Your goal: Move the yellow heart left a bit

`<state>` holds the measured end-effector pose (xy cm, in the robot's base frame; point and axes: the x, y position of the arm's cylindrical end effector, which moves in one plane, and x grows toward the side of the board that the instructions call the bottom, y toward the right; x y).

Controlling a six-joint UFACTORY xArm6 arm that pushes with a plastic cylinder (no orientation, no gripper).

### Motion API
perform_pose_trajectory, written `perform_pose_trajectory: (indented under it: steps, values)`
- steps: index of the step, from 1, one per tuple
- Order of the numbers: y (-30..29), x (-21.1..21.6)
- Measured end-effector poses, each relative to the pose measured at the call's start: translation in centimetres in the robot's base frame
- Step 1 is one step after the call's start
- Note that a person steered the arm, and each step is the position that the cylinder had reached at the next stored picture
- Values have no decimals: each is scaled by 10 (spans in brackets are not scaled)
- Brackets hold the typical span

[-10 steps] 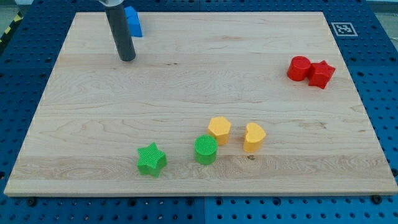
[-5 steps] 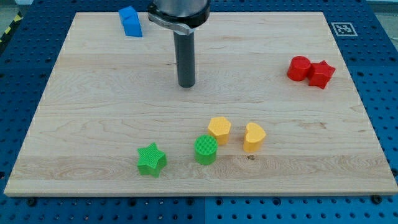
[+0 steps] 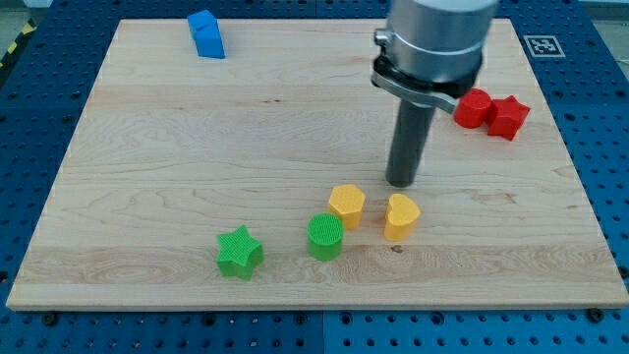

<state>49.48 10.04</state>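
Observation:
The yellow heart (image 3: pixel 400 216) lies on the wooden board (image 3: pixel 197 147), right of centre near the view's bottom. My tip (image 3: pixel 401 182) stands just above it in the view, a small gap away, not touching it. A yellow hexagon-like block (image 3: pixel 346 206) sits just left of the heart. A green cylinder (image 3: pixel 325 237) touches the yellow hexagon's lower left.
A green star (image 3: pixel 239 253) lies left of the green cylinder. A red cylinder (image 3: pixel 475 108) and a red star (image 3: pixel 508 116) sit together at the view's right. A blue block (image 3: pixel 205 34) is at the top left. A marker tag (image 3: pixel 542 45) is at the board's top right corner.
My tip has moved from the top left, near the blue block, across the board to the right and down, to just above the yellow heart. No block has moved.

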Motion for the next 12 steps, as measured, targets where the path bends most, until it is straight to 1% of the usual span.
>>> perform_pose_trajectory:
  steps: [1, 2, 3, 4, 5, 7, 8, 9, 12]
  values:
    - [40, 8]
    - [67, 22]
    - [68, 58]
    - [61, 73]
    - [61, 73]
    - [4, 71]
    - [0, 70]
    - [-21, 71]
    - [-37, 72]
